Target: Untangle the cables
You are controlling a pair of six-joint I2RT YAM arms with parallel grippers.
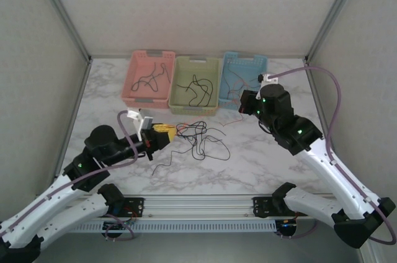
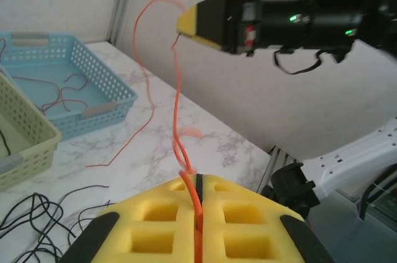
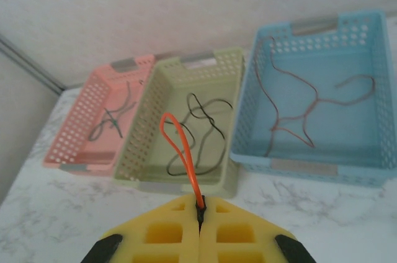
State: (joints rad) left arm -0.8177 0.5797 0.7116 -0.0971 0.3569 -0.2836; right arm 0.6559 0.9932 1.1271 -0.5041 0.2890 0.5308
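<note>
An orange-red cable [image 2: 176, 89] runs slack between both grippers above the table. My left gripper [image 1: 166, 131] [image 2: 198, 179] is shut on it, the strand lying in the seam between its yellow pads. The cable rises to my right gripper [image 2: 186, 24] [image 1: 244, 104] [image 3: 200, 204], also shut on it, and a small loop [image 3: 193, 177] sticks out past the tips. A free tail trails down onto the marble. A tangle of black cables [image 1: 198, 138] [image 2: 31, 213] lies on the table between the arms.
Three baskets stand in a row at the back. The pink one [image 1: 131, 83] [image 3: 80, 114] holds dark green cable, the green one [image 1: 196, 59] [image 3: 186, 185] black cable, the blue one [image 1: 245, 56] [image 3: 310, 167] red-brown cable. Grey walls enclose the table.
</note>
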